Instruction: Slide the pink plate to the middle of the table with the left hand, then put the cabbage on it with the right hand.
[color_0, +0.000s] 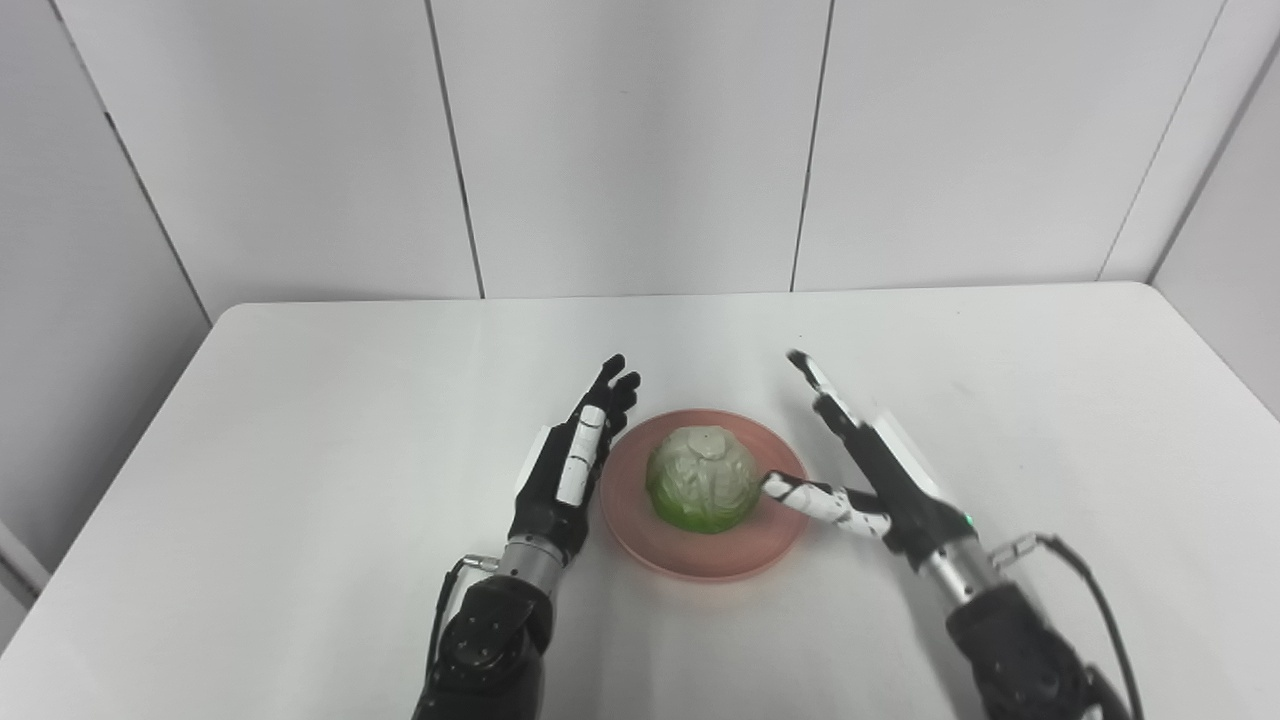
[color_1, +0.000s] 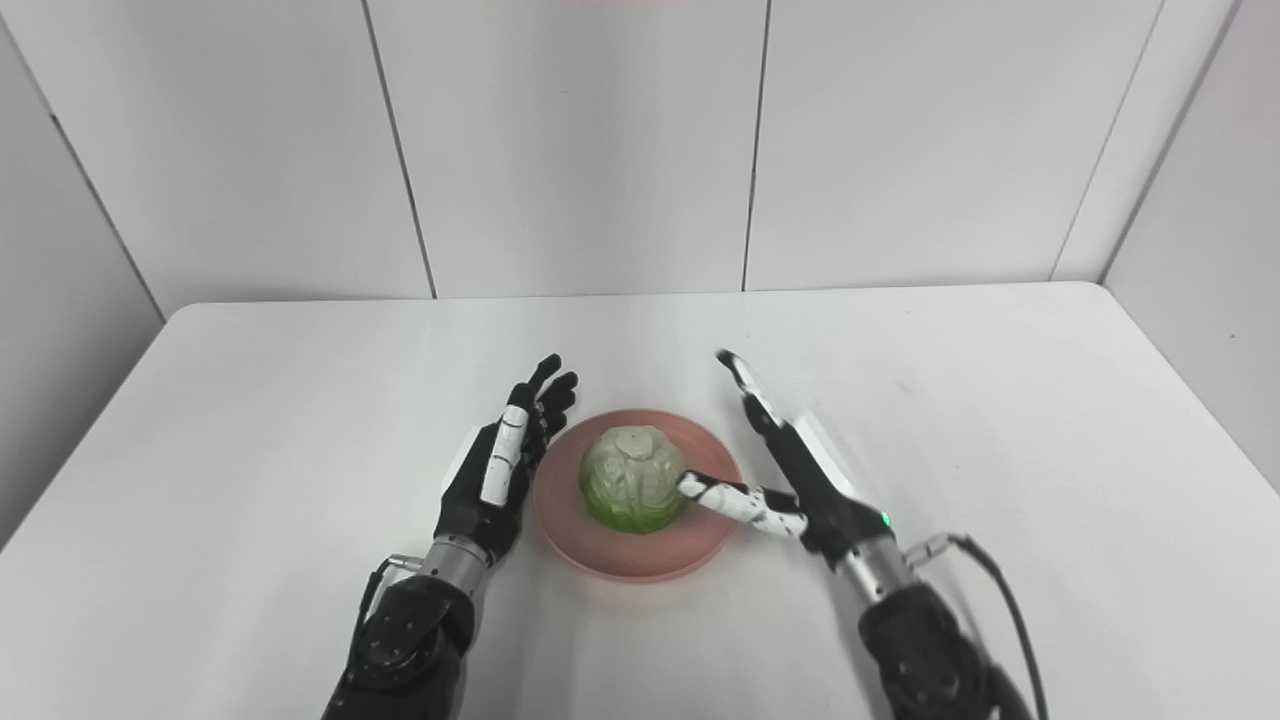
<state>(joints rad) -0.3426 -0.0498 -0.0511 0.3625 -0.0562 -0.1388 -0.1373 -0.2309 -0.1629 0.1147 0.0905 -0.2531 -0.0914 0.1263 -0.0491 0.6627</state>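
The cabbage (color_0: 702, 478) sits on the pink plate (color_0: 640, 520) near mid-table, just left of the right hand (color_0: 880, 470), whose thumb tip reaches its side while the fingers (color_0: 815, 380) spread clear, holding nothing. The left hand (color_0: 570, 470) (also open, empty) flanks the plate's other rim. White table (color_0: 300, 420), panelled walls (color_0: 640, 140).

Matt pink plate (color_0: 640, 535), wrinkled waxy cabbage (color_0: 702, 479), smooth white table (color_0: 300, 450).
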